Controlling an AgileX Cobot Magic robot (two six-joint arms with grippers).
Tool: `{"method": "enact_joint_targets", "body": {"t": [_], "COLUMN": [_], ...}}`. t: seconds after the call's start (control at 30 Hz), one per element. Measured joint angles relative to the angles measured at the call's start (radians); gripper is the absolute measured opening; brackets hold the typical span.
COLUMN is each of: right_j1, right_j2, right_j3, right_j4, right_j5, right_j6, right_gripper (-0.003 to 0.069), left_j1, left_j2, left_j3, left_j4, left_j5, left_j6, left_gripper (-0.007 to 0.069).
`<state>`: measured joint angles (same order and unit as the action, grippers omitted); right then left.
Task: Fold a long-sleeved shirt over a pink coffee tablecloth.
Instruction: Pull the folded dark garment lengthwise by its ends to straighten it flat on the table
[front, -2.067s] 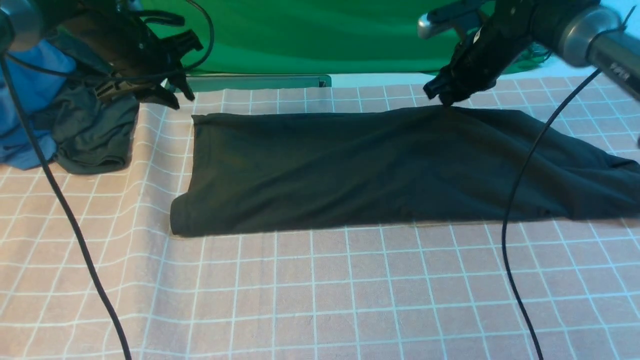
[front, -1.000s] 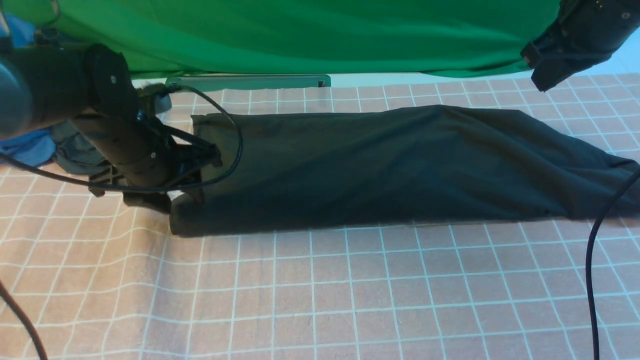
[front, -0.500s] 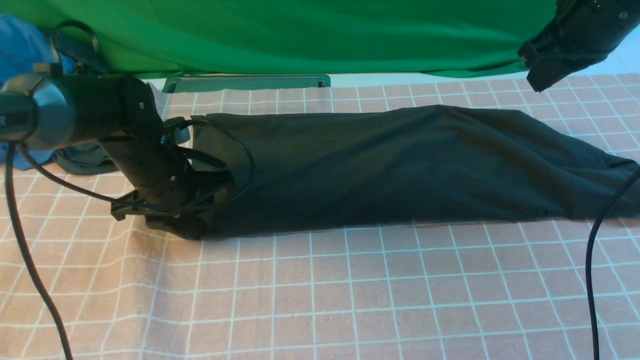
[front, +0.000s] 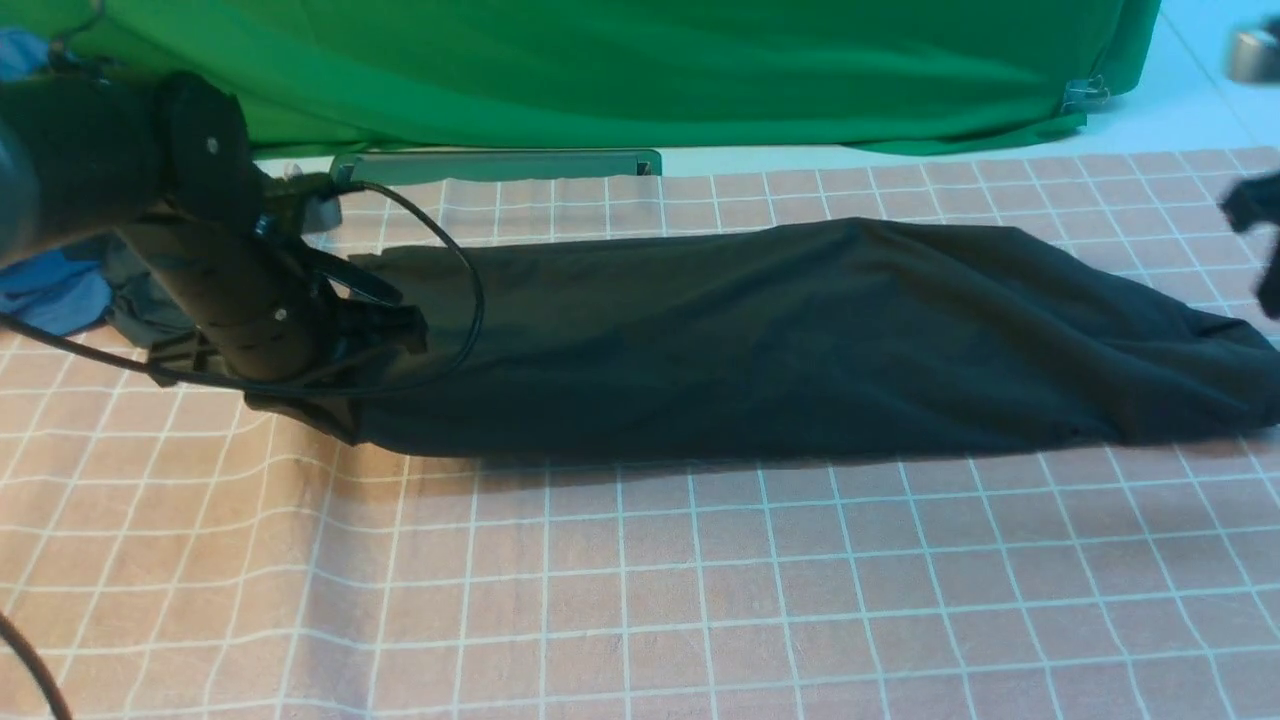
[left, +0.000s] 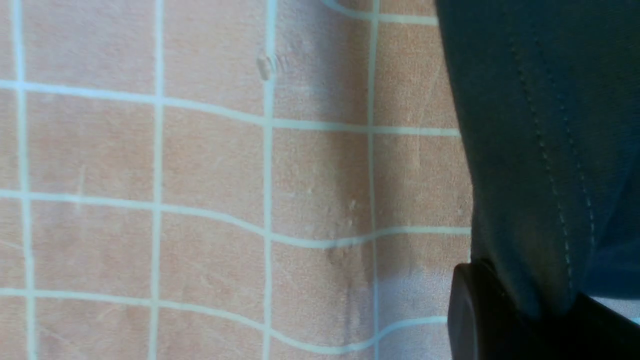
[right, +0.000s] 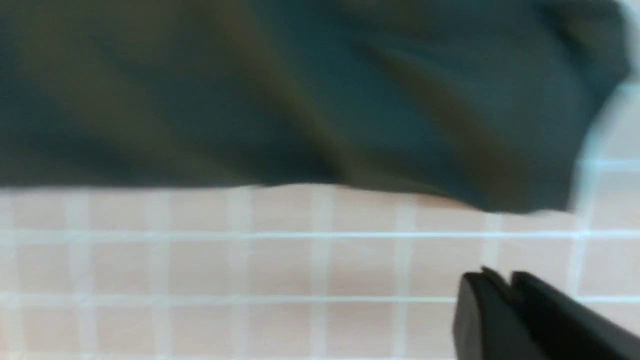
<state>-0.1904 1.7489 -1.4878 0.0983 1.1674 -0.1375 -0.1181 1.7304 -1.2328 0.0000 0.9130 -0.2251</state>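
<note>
Pink coffee tablecloth (front: 700, 600) bearing the long-sleeved shirt (front: 760, 340), lying as a long band: left fingers (left: 472, 315) clamp its left-end hem, right fingers (right: 500, 315) empty, gap unclear; next, likely pulling that end toward the front.

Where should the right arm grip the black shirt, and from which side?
Likely the free right end of the black knit long-sleeved shirt, approached from the robot's right over the pink grid tablecloth: it lies as a flat strip, and the left end effector pinches the other end.
</note>
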Motion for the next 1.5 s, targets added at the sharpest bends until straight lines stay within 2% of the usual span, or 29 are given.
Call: {"method": "enact_joint_targets", "body": {"t": [0.13, 0.17, 0.23, 0.33, 0.47, 0.53, 0.6, 0.73, 0.77, 0.93, 1.0, 1.2, 1.33, 1.5], "right_j1": [-0.094, -0.102, -0.116, -0.117, -0.117, -0.117, -0.117, -0.117, -0.117, -0.117, -0.117, -0.117, -0.117, -0.117], "right_j2": [0.013, 0.018, 0.05, 0.089, 0.204, 0.228, 0.269, 0.291, 0.286, 0.222, 0.157, -0.016, -0.057, -0.06], "right_j3": [0.029, 0.029, 0.029, 0.029, 0.029, 0.029, 0.029, 0.029, 0.029, 0.05, 0.096, 0.301, 0.404, 0.495], "right_j4": [-0.002, -0.002, 0.005, 0.013, 0.105, 0.133, 0.179, 0.191, 0.187, 0.088, 0.015, -0.098, -0.127, -0.146], "right_j5": [-0.095, -0.103, -0.137, -0.161, -0.226, -0.229, -0.219, -0.174, -0.157, -0.008, 0.018, 0.031, 0.037, 0.021], "right_j6": [0.011, 0.011, 0.005, 0.003, -0.035, -0.058, -0.1, -0.141, -0.148, -0.143, -0.096, -0.04, -0.03, -0.004], "right_gripper": [0.034, 0.0358, 0.0438, 0.0461, 0.0473, 0.0469, 0.0406, 0.0103, 0.0075, 0.0059, 0.0059, 0.0059, 0.0064, 0.0106], "left_j1": [0.0, 0.0, 0.0, 0.0, 0.0, 0.0, 0.0, 0.0, 0.0, 0.0, 0.0, 0.0, 0.0, 0.0], "left_j2": [-0.003, -0.003, -0.003, -0.003, -0.003, -0.003, -0.003, -0.004, -0.007, -0.062, -0.113, -0.242, -0.291, -0.324], "left_j3": [0.0, 0.0, 0.0, 0.0, 0.0, 0.0, 0.0, 0.0, 0.0, 0.008, 0.04, 0.195, 0.282, 0.383], "left_j4": [0.007, 0.007, 0.0, -0.007, -0.007, -0.01, -0.014, -0.014, -0.014, -0.013, -0.012, -0.012, -0.018, -0.016], "left_j5": [-0.001, -0.001, -0.001, -0.001, -0.002, -0.001, -0.001, 0.008, 0.016, 0.074, 0.089, 0.161, 0.205, 0.191], "left_j6": [0.0, 0.0, 0.0, 0.0, 0.0, 0.0, 0.0, -0.014, -0.019, -0.032, -0.033, -0.092, -0.092, -0.092], "left_gripper": [0.0031, 0.0031, 0.0031, 0.0031, 0.0031, 0.0031, 0.0031, 0.0031, 0.0031, 0.0031, 0.0031, 0.0031, 0.0031, 0.0031]}}
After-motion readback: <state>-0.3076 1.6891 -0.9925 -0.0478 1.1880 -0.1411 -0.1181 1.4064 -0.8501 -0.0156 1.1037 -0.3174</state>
